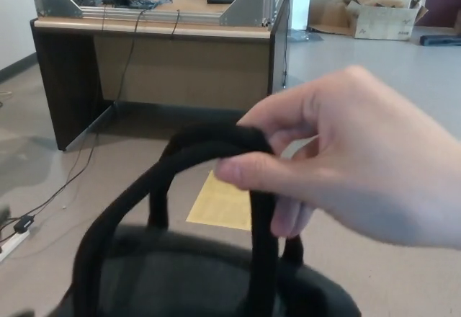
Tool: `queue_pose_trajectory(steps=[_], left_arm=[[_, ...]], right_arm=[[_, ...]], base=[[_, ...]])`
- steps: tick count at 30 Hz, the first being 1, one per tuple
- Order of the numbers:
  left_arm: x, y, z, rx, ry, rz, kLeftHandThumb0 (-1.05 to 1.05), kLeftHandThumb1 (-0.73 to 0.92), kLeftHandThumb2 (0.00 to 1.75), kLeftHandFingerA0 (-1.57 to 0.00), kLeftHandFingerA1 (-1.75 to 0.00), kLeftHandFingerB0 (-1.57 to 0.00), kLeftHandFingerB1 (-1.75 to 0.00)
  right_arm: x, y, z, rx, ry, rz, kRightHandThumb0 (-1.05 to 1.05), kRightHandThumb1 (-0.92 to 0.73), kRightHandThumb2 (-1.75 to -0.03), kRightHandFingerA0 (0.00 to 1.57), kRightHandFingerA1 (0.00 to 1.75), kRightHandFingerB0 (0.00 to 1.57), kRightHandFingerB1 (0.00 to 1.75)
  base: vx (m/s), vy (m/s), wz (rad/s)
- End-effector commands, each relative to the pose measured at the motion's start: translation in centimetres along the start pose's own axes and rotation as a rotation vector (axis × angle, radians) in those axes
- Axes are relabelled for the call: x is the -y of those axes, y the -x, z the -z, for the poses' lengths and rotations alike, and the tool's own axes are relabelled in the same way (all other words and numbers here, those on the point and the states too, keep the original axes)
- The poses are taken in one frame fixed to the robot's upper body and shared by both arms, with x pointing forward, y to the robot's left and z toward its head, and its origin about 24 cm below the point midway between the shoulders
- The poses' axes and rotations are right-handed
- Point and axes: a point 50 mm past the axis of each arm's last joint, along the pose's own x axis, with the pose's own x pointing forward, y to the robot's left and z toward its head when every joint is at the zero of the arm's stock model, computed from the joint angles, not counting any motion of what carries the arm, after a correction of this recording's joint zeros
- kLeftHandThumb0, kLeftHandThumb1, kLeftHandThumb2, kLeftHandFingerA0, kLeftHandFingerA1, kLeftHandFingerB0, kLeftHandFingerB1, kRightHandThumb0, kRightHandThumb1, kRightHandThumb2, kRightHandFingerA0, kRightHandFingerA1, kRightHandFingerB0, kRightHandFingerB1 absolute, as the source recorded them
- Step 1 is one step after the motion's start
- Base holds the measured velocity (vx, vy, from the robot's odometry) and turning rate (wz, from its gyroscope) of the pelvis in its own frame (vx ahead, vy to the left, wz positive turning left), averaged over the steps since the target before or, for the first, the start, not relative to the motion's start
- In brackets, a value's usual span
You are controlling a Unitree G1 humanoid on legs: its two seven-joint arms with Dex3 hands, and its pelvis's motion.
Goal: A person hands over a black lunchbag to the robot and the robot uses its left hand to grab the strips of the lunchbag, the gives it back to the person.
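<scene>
A black lunchbag (194, 277) hangs close before the camera, filling the bottom of the head view. Its two black straps (180, 158) arch up from it and meet at the top. A person's hand (346, 166) comes in from the right and pinches the straps at their top, holding the bag up. Only my left hand shows in the picture, at the bottom-left edge.
A wooden desk (166, 57) with a metal frame, cables and a monitor stands behind. A yellow sheet (223, 203) lies on the floor. A power strip with a cord (18, 234) lies at the left. Cardboard boxes (382, 18) sit at the far right.
</scene>
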Motion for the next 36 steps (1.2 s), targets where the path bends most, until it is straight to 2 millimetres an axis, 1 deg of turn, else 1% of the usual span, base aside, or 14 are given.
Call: queue_pose_trajectory(steps=[1, 12, 13, 15, 16, 20, 24, 26, 27, 28, 31, 33, 34, 36], left_arm=[[-4.8, -3.1, -7.1, 0.219, 0.021, -0.049, -0.83, 0.52, 0.85, -0.11, -0.27, -0.11, -0.22], [-7.0, -5.1, -17.3, 0.468, -0.023, 0.068, -0.79, 0.49, 0.90, -0.02, -0.33, -0.06, -0.28], [-7.5, -5.4, -19.3, 0.506, 0.009, 0.085, -0.82, 0.60, 0.59, -0.10, -0.25, -0.08, -0.24], [-7.7, -5.4, -20.1, 0.524, 0.007, 0.090, -0.83, 0.60, 0.60, -0.11, -0.25, -0.08, -0.23], [-7.7, -5.5, -21.1, 0.564, 0.000, 0.096, -0.77, 0.47, 0.90, -0.05, -0.36, -0.05, -0.28], [-6.6, -5.4, -24.0, 0.628, 0.046, 0.210, -0.67, 0.39, 0.85, -0.04, -0.33, -0.03, -0.27], [-5.4, -5.0, -25.4, 0.672, 0.031, 0.293, -0.67, 0.42, 0.84, -0.08, -0.18, -0.08, -0.18], [-4.7, -4.7, -25.9, 0.676, 0.045, 0.347, -0.64, 0.37, 0.84, -0.04, -0.31, -0.04, -0.30], [-3.9, -4.1, -26.3, 0.674, 0.032, 0.401, -0.65, 0.37, 0.83, -0.03, -0.17, -0.05, -0.19], [-3.5, -3.8, -26.5, 0.676, 0.016, 0.412, -0.79, 0.48, 0.55, -0.01, -0.26, -0.02, -0.24], [-2.2, -3.0, -26.5, 0.656, 0.066, 0.439, -0.80, 0.35, 0.69, -0.07, -0.17, -0.09, -0.19], [-1.6, -2.6, -26.5, 0.643, 0.082, 0.454, -0.82, 0.43, 0.58, 0.00, -0.25, -0.03, -0.25], [-1.1, -2.2, -26.5, 0.640, 0.089, 0.470, -0.61, 0.32, 0.81, 0.00, -0.15, -0.03, -0.19], [0.1, -1.8, -26.3, 0.650, 0.058, 0.472, -0.67, 0.36, 0.83, 0.00, -0.06, -0.02, -0.11]], right_arm=[[1.0, -0.2, -0.3, 0.021, 0.008, 0.038, -0.73, -0.80, -0.64, 0.45, 0.45, 0.36, 0.38], [1.3, -0.3, -0.3, 0.014, 0.015, 0.041, -0.76, -0.80, -0.64, 0.47, 0.45, 0.36, 0.38], [1.4, -0.4, -0.4, 0.015, 0.017, 0.043, -0.75, -0.79, -0.64, 0.47, 0.45, 0.35, 0.38], [1.5, -0.4, -0.4, 0.018, 0.014, 0.045, -0.74, -0.79, -0.64, 0.47, 0.45, 0.35, 0.38], [1.5, -0.3, -0.4, 0.024, 0.022, 0.046, -0.73, -0.79, -0.64, 0.47, 0.46, 0.35, 0.39], [1.5, -0.5, -0.4, 0.004, 0.004, 0.045, -0.73, -0.78, -0.64, 0.45, 0.43, 0.34, 0.37], [1.4, -0.5, -0.6, 0.017, 0.014, 0.047, -0.72, -0.79, -0.64, 0.45, 0.44, 0.34, 0.37], [1.4, -0.5, -0.5, 0.016, 0.014, 0.047, -0.73, -0.80, -0.64, 0.44, 0.44, 0.33, 0.37], [1.5, -0.4, -0.4, 0.014, 0.011, 0.044, -0.74, -0.80, -0.64, 0.45, 0.44, 0.33, 0.37], [1.5, -0.4, -0.4, 0.010, 0.012, 0.042, -0.75, -0.80, -0.64, 0.44, 0.43, 0.33, 0.37], [1.6, -0.6, -0.5, 0.010, 0.017, 0.044, -0.75, -0.80, -0.64, 0.44, 0.44, 0.33, 0.37], [1.7, -0.7, -0.6, 0.015, 0.022, 0.046, -0.75, -0.80, -0.64, 0.45, 0.44, 0.33, 0.37], [1.7, -0.7, -0.6, 0.015, 0.016, 0.045, -0.75, -0.79, -0.64, 0.45, 0.44, 0.33, 0.37], [1.5, -0.6, -0.6, 0.013, 0.001, 0.046, -0.74, -0.79, -0.64, 0.44, 0.44, 0.33, 0.37]], base=[[0.00, 0.000, 0.00], [0.00, 0.000, 0.00], [0.00, 0.000, 0.00], [0.00, 0.000, 0.00], [0.00, 0.000, 0.00], [0.00, 0.000, 0.00], [0.00, 0.000, 0.00], [0.00, 0.000, 0.00], [0.00, 0.000, 0.00], [0.00, 0.000, 0.00], [0.00, 0.000, 0.00], [0.00, 0.000, 0.00], [0.00, 0.000, 0.00], [0.00, 0.000, 0.00]])
